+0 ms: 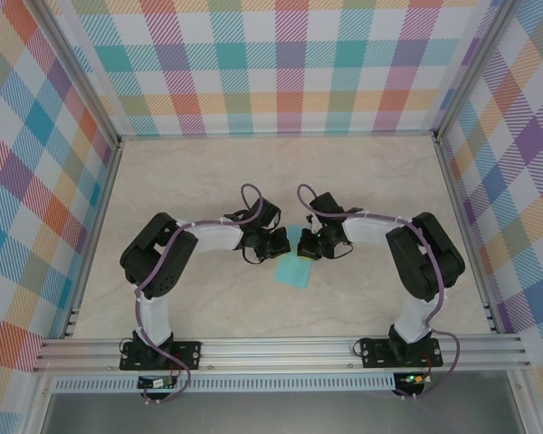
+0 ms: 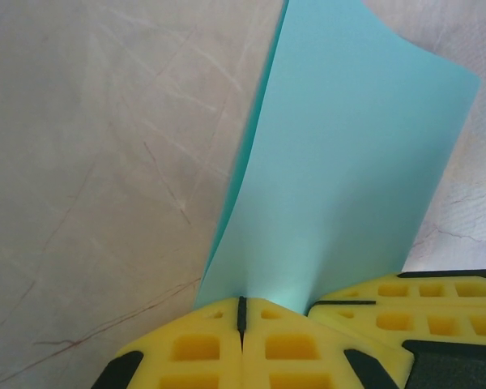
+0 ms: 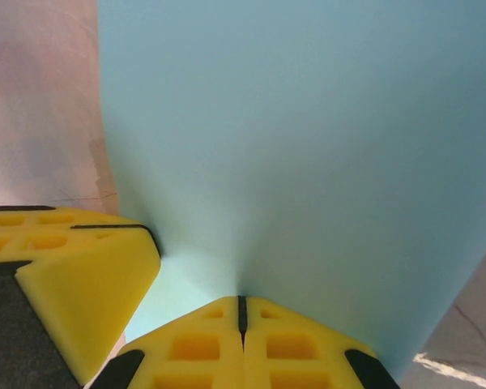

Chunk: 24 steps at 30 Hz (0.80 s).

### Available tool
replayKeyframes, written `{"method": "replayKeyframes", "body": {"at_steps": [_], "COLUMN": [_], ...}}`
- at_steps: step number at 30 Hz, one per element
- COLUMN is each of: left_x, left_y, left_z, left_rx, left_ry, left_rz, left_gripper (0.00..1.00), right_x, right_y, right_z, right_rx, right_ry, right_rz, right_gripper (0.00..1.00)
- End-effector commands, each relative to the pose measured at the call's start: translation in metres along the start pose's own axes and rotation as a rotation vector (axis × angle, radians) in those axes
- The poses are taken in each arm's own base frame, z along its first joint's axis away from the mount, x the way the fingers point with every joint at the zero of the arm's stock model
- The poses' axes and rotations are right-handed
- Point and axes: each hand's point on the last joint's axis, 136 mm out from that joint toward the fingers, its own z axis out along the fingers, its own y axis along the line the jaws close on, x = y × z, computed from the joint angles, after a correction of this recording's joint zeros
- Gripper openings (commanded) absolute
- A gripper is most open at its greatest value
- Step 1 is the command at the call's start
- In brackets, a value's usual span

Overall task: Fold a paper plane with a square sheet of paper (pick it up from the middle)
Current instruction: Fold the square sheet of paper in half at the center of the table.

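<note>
Over the pale desk [image 1: 208,181], at the centre of the top frame, the turquoise square sheet of paper [image 1: 294,269] hangs bowed with no crisp crease that I can see, so I'd judge the folding barely begun. The left gripper [image 2: 241,312] and right gripper [image 3: 242,312] are each pinched tight on its edge. I can read no brand or writing.

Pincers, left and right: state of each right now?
left pincer: closed, pinching the edge of the square sheet of paper.
right pincer: closed, pinching the same sheet beside it.
</note>
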Motion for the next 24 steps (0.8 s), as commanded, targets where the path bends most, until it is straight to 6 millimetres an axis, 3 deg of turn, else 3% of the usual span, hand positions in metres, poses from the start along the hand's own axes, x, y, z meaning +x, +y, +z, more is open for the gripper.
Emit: {"method": "replayKeyframes", "body": {"at_steps": [1, 10, 12, 17, 24], "left_x": [0.072, 0.083, 0.082, 0.078, 0.075], "left_y": [0.144, 0.162, 0.160, 0.154, 0.151], "left_z": [0.017, 0.020, 0.021, 0.022, 0.022], "left_rx": [-0.483, -0.514, -0.502, -0.490, -0.490], "left_ry": [0.182, 0.194, 0.190, 0.188, 0.187], "left_rz": [-0.135, -0.154, -0.151, -0.140, -0.140], "left_gripper": [0.00, 0.00, 0.00, 0.00, 0.00], "right_x": [0.019, 0.026, 0.017, -0.006, -0.013], "right_y": [-0.029, -0.059, -0.048, 0.000, 0.033], "right_z": [0.000, -0.030, -0.044, -0.078, -0.050], "right_rx": [0.056, 0.019, -0.012, -0.166, -0.286], "right_ry": [0.035, -0.061, -0.108, -0.215, -0.090], "right_rz": [0.010, 0.054, 0.036, -0.036, -0.097], "right_gripper": [0.00, 0.00, 0.00, 0.00, 0.00]}}
